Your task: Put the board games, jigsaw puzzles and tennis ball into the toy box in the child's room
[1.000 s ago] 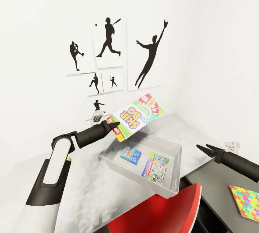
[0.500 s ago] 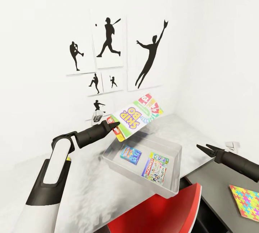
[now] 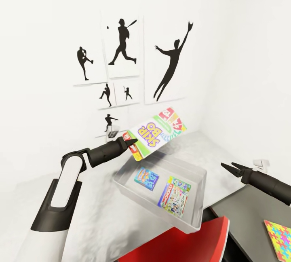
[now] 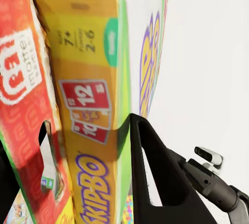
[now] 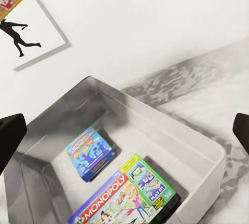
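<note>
Gripping the Skip-Bo box (image 3: 158,132) in my left gripper (image 3: 130,144), above the toy box (image 3: 195,173); my right gripper (image 3: 227,167) spread, empty, beside it.

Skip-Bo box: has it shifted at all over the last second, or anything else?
Barely. The left gripper has carried the Skip-Bo box slightly right, jaws still shut on its corner, above the toy box. The whole head view shifted a bit too, so part of this is camera motion. The two games stay in the toy box, and the right gripper stays open and empty.
</note>
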You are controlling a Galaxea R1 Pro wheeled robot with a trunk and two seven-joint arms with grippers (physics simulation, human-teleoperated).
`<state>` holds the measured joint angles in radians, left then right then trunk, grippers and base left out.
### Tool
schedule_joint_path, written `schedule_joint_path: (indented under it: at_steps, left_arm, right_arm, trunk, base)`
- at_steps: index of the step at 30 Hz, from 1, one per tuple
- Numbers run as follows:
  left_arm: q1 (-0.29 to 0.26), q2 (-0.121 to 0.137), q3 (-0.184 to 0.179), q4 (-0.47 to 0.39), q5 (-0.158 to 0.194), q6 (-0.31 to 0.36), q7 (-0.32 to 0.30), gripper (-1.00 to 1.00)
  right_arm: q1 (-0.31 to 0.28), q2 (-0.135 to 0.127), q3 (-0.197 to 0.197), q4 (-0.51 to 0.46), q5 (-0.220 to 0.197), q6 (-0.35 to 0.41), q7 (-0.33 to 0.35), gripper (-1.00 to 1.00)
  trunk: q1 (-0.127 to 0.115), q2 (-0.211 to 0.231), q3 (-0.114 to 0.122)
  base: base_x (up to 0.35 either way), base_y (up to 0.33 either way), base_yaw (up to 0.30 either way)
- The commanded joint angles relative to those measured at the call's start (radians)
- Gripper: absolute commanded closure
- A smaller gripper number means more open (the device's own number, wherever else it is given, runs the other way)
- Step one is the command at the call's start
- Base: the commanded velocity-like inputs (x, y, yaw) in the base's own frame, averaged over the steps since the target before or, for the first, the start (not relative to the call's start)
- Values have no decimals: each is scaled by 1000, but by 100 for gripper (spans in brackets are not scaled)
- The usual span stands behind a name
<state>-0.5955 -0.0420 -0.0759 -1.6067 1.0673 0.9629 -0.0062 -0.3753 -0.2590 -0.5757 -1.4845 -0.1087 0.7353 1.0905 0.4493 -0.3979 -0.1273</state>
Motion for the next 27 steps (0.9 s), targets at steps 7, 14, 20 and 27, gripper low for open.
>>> schedule_joint_path:
  at_steps: [7, 14, 20, 27]
  left_arm:
    - [-1, 0, -18, 0, 1, 4, 2, 100]
    - [-1, 1, -25, 1, 0, 4, 2, 100]
    - [-1, 1, -26, 0, 0, 4, 2, 100]
    - [-1, 1, -27, 0, 0, 3, 2, 100]
  right_arm:
    - [0, 0, -1, 0, -3, 6, 2, -100]
    - [1, 0, -1, 0, -4, 6, 2, -100]
    - [1, 0, -1, 0, -4, 6, 2, -100]
    - [2, 0, -1, 1, -3, 2, 4, -100]
  trunk:
    - [1, -2, -2]
    - [1, -2, -2]
    - [1, -2, -2]
    - [1, -2, -2]
  base:
    - [47, -53, 64]
    - [14, -16, 19]
    - [5, -5, 7]
    - [2, -2, 2]
